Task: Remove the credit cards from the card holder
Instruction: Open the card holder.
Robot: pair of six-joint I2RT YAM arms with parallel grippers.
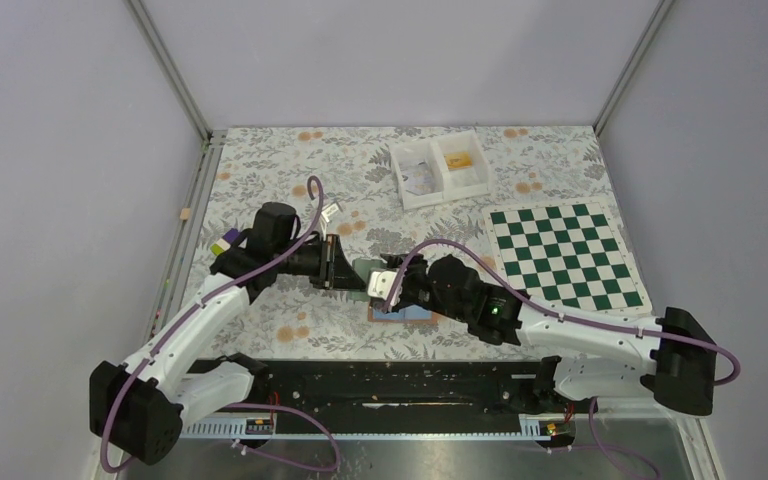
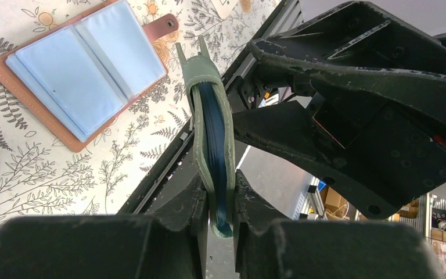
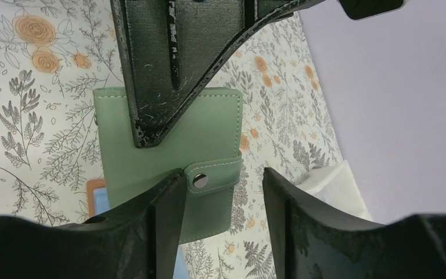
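Note:
My left gripper (image 2: 220,197) is shut on the lower edge of a closed green card holder (image 2: 212,128) and holds it upright above the table. Dark blue inner pages show edge-on between its covers. In the right wrist view its snap tab (image 3: 212,174) is fastened. My right gripper (image 3: 223,197) is open, with one finger against the tab and the other clear of it. A tan-brown card holder (image 2: 87,70) lies open on the table, and its light-blue pockets look empty. It also shows below the grippers in the top view (image 1: 400,313). Small purple and lime cards (image 1: 223,243) lie by the left arm.
A white two-compartment tray (image 1: 440,165) stands at the back. A green-and-white chessboard mat (image 1: 565,255) lies at the right. A small pale flat piece (image 1: 332,212) lies behind the left arm. The two arms meet at the table's middle (image 1: 380,275).

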